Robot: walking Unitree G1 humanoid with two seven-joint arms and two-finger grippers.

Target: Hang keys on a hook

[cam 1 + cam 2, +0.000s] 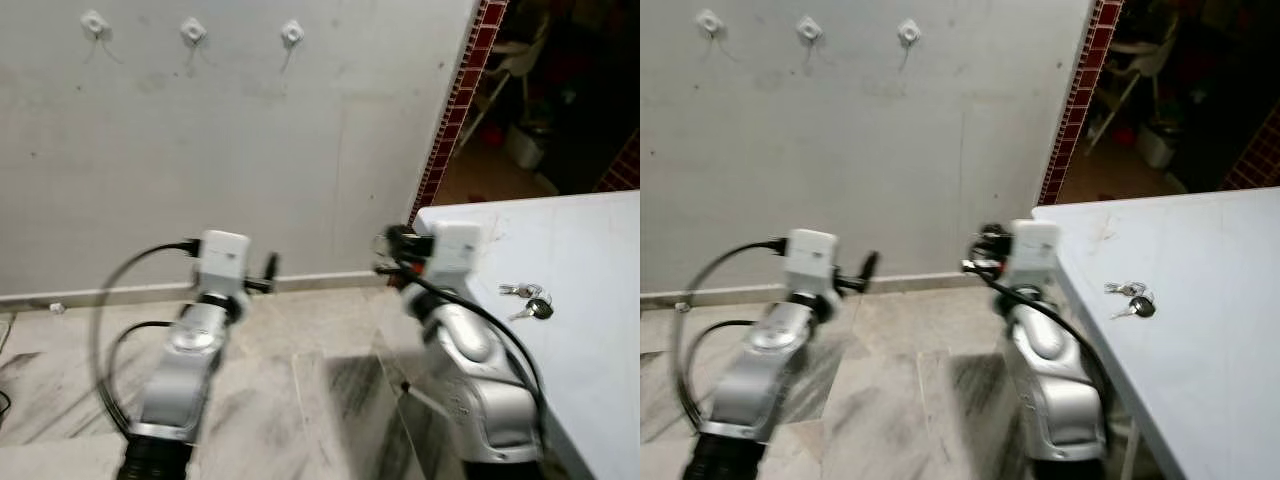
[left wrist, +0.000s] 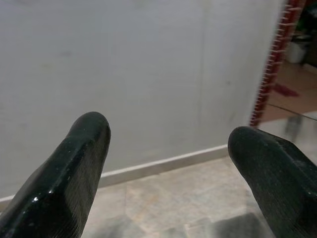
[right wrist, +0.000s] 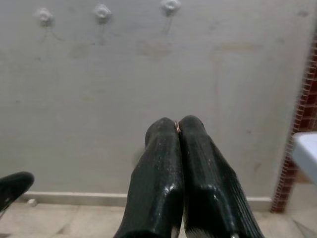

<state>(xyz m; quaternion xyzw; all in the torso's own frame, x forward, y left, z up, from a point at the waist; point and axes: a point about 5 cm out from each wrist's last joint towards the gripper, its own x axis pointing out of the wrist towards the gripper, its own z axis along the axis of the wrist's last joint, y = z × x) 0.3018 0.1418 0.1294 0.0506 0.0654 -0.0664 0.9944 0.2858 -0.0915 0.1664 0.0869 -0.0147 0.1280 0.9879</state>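
Note:
Three white hooks are fixed high on the grey wall, the left hook (image 1: pixel 95 22), the middle hook (image 1: pixel 193 30) and the right hook (image 1: pixel 292 32). A bunch of keys (image 1: pixel 525 298) lies on the pale table (image 1: pixel 580 380) at my right. My right gripper (image 3: pixel 177 124) is held up beside the table's corner, pointing at the wall well below the hooks. Its fingers are pressed together with a thin copper-coloured ring (image 3: pixel 176 127) glinting between the tips; what hangs from it is hidden. My left gripper (image 2: pixel 168 163) is open with nothing between its fingers, raised over the floor.
The table's near corner (image 1: pixel 420 215) is close to my right arm. A red-tiled doorway edge (image 1: pixel 455 110) ends the wall on the right, with a dim room and a chair (image 1: pixel 515 70) beyond. Marble floor (image 1: pixel 300 400) lies below both arms.

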